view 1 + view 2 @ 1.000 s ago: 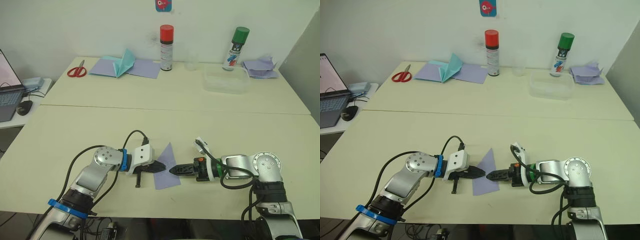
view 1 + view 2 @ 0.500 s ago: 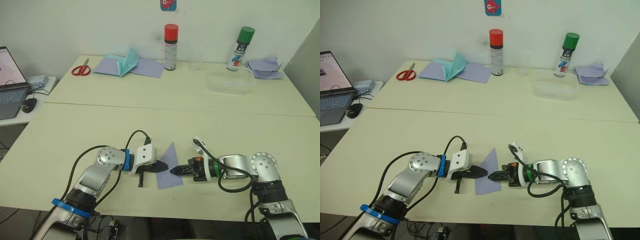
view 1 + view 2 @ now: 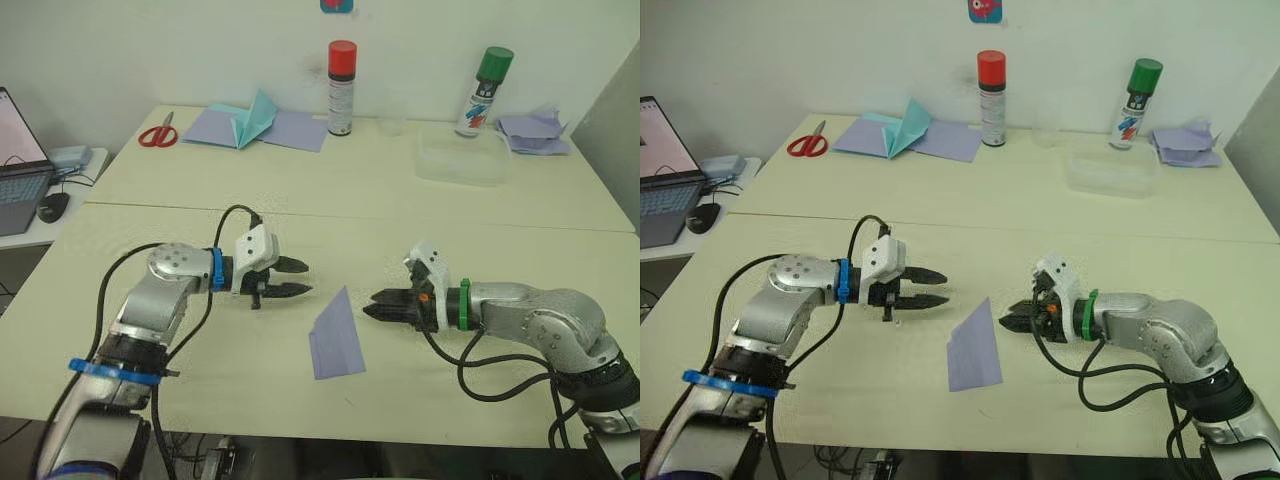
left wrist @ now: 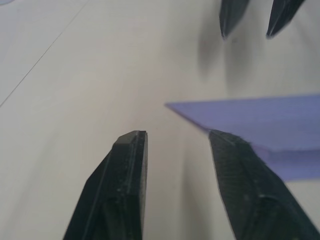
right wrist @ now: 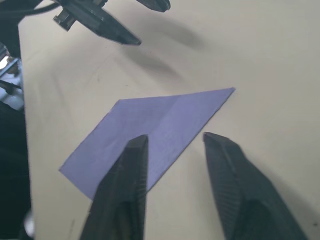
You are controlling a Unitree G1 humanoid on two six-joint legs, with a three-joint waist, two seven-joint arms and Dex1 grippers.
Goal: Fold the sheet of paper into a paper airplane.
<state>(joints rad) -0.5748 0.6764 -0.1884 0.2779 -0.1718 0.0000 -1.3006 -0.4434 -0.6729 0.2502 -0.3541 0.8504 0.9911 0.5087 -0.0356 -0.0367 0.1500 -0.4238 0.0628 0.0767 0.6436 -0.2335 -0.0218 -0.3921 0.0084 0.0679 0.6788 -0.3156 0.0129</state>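
Paper airplane [image 3: 335, 335]: a pale lavender sheet already folded into a narrow pointed wedge, lying flat on the cream desk [image 3: 500, 250] between my two arms, its point aimed away from me and its wide end near the front edge of the desk.
Left jaws: my left gripper [image 3: 292, 278] hovers above the desk to the left of the wedge, clear of it, with the two black fingers parted and holding nothing.
Right jaws: my right gripper [image 3: 376, 303] sits just to the right of the wedge's point, also released and empty; in its wrist view the paper lies just beyond the fingertips [image 5: 136, 147].
Contact: neither gripper touches the paper.
Back of desk: red scissors [image 3: 155, 134], a teal pointed paper shape [image 3: 250, 118] on spare lavender sheets, a red-capped spray can [image 3: 341, 74], a green-capped spray can [image 3: 480, 78], a clear plastic tub [image 3: 462, 158] and a crumpled lavender paper pile [image 3: 532, 134], all well apart from the work.
Risk, sliding: I judge the thin paper is free to skate across the smooth desk if one gripper pushes its edge without the other pinning it.
Risk, edge: the wide end lies near the front edge, so a push toward me could send it off the desk.
Risk, creases: pressing down off the fold line could set a crooked crease or spring the layers open.
Risk, pickup: the wedge lies flat, so the fingertips may scrape the desk and crumple the point rather than get under it.
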